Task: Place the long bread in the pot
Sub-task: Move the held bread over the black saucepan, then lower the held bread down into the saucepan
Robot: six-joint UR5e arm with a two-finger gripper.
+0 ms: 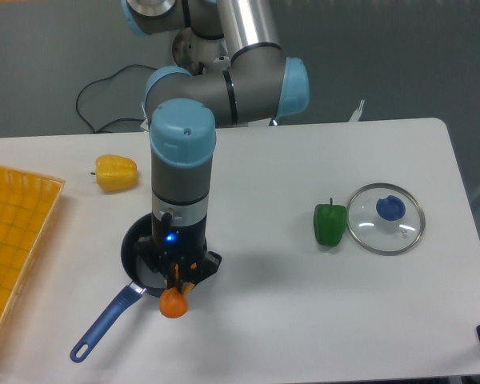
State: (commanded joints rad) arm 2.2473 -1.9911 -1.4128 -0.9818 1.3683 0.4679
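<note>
While the gripper (178,278) pinched the long bread (174,302) upright, the loaf hung over the pot (136,252)'s near rim, bowl just behind.

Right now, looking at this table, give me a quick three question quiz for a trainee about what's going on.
1. True or false: the gripper is shut on the long bread.
2. What lies right beside the glass lid? A) yellow pepper B) green pepper C) pot
3. What colour is the handle of the pot?

Key: 1 true. 2 B, the green pepper. 3 blue.
</note>
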